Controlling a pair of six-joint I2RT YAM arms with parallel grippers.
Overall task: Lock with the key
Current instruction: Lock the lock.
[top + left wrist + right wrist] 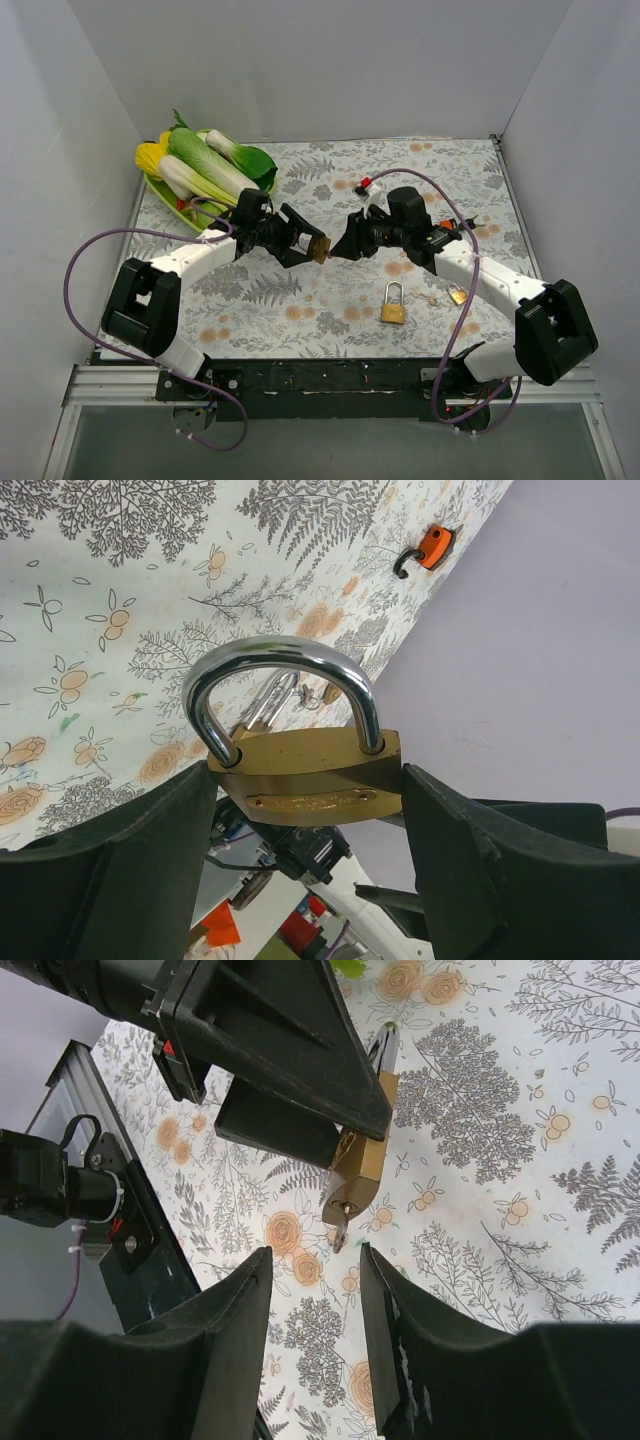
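Observation:
My left gripper (pixel 308 246) is shut on a brass padlock (pixel 319 248), held off the table between the two arms. In the left wrist view the padlock (pixel 305 770) sits clamped by its sides in my left gripper (pixel 310 785), and both legs of the steel shackle (pixel 280 655) enter the body. A small key (pixel 340 1230) sticks out of the keyhole in the bottom of the padlock (pixel 362 1160). My right gripper (pixel 315 1253) stands open just short of the key, which lies beyond its fingertips. In the top view my right gripper (pixel 341 245) faces the padlock.
A second brass padlock (pixel 393 306) lies on the floral cloth near the front, with a smaller one (pixel 456 294) to its right. A plate of leafy vegetables (pixel 205 165) sits at the back left. An orange hook (pixel 364 184) lies on the right, behind the right arm.

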